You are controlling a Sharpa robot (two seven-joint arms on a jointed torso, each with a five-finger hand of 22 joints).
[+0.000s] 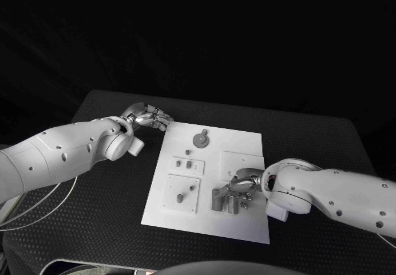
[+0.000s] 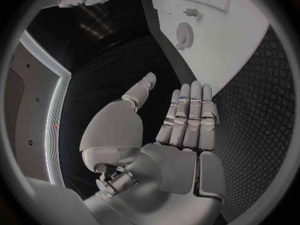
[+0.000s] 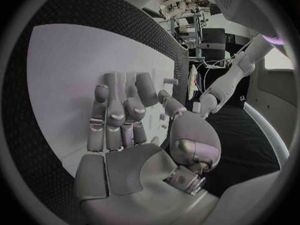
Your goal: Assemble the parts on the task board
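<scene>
Left robot hand (image 1: pixel 147 118) hovered off the task board's (image 1: pixel 248 143) far-left corner, fingers straight, holding nothing. Right robot hand (image 1: pixel 241 184) lay palm-down over the board's near-right parts (image 1: pixel 222 200), fingers curled; grasp unclear.

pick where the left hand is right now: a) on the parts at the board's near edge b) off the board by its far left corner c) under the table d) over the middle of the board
b: the left hand hangs over the black table just off the far left corner of the board, fingers straight and holding nothing; the right hand is the one over the parts.
</scene>
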